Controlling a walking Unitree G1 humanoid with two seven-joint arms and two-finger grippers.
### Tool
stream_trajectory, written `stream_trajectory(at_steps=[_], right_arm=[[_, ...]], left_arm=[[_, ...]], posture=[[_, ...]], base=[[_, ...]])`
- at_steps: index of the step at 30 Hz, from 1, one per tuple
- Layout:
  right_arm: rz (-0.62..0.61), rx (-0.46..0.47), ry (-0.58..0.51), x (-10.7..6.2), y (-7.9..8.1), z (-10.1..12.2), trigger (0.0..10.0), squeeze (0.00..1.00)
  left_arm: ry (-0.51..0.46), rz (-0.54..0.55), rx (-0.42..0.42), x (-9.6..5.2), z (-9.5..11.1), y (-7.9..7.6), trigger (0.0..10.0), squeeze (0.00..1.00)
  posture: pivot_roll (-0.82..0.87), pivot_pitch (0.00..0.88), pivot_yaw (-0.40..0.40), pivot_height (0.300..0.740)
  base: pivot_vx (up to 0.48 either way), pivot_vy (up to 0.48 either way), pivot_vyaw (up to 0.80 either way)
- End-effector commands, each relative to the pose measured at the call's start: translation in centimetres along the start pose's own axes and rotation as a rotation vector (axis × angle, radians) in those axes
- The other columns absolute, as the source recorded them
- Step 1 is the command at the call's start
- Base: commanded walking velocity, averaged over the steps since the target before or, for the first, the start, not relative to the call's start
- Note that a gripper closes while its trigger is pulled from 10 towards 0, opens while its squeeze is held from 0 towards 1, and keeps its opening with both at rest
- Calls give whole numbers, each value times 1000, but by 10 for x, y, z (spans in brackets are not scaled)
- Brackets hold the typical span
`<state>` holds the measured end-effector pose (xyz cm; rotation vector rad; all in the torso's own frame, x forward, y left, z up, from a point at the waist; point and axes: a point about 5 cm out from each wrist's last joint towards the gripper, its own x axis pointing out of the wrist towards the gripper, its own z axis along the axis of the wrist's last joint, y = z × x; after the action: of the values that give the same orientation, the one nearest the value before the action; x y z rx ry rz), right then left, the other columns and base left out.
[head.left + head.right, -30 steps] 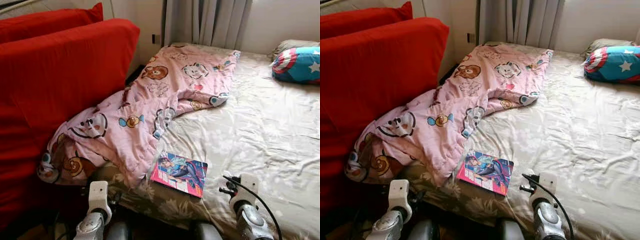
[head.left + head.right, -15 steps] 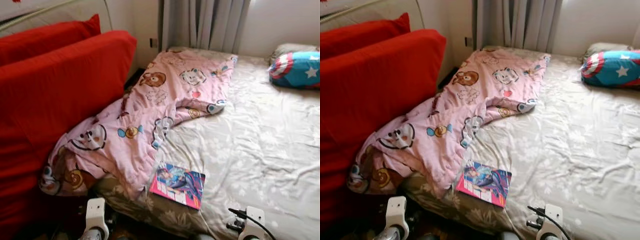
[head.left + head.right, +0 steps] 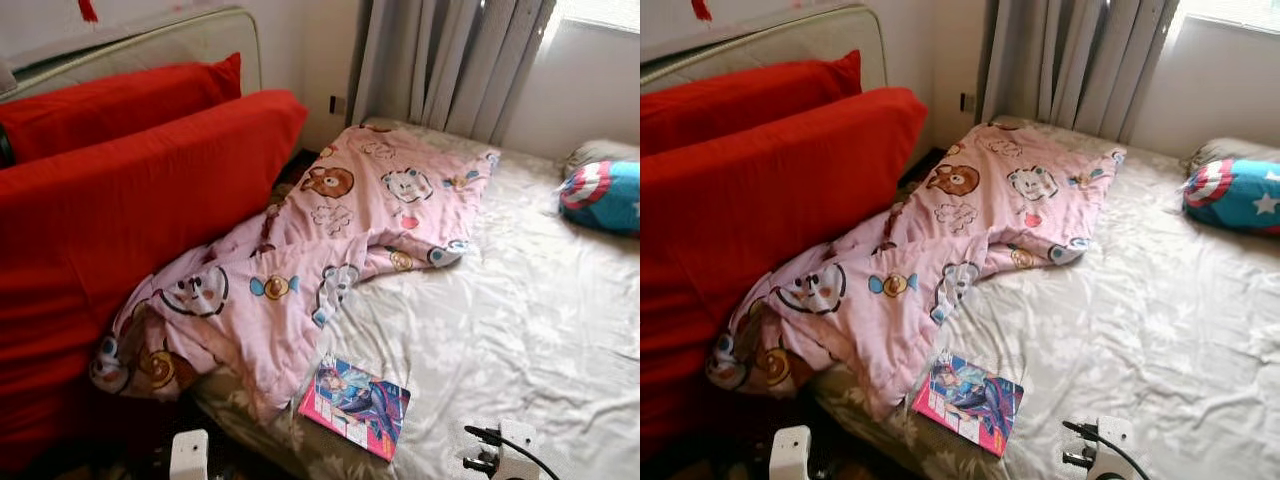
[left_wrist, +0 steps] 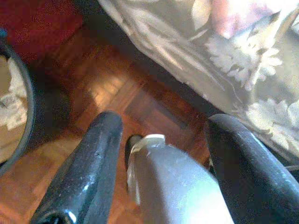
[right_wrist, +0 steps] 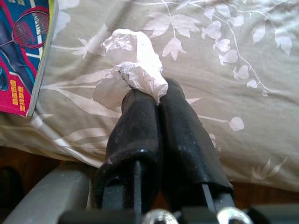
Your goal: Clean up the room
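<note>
Over bed edge, right gripper clenched on crumpled tissue, left gripper released, view raised.

Open stretch of floral bed sheet across the middle and right, free for passage. Pink cartoon quilt heaped along the left edge, spilling against 2 red cushions. Magazine flat at the near edge; pillow at the far right. Bare wooden floor beside the bed.
</note>
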<state>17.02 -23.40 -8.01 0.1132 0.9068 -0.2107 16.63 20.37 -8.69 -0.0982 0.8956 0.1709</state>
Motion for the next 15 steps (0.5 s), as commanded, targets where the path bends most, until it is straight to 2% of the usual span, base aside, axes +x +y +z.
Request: stream_trajectory(at_steps=[1, 10, 15], right_arm=[[4, -5, 32, -3, -1, -12, 10000, 0], [25, -28, 44, -5, 2, -22, 10000, 0], [23, -30, 44, -7, -1, -26, 10000, 0]], left_arm=[[48, 18, 14, -3, -12, 9, 10000, 0], [51, 41, 7, -6, -17, 15, 10000, 0], [52, 7, 37, -6, -19, 10, 10000, 0]], posture=[[10, 0, -94, 718], [-26, 0, -64, 718], [-37, 0, -61, 718]], base=[[0, 0, 0], [0, 0, 0], [0, 0, 800]])
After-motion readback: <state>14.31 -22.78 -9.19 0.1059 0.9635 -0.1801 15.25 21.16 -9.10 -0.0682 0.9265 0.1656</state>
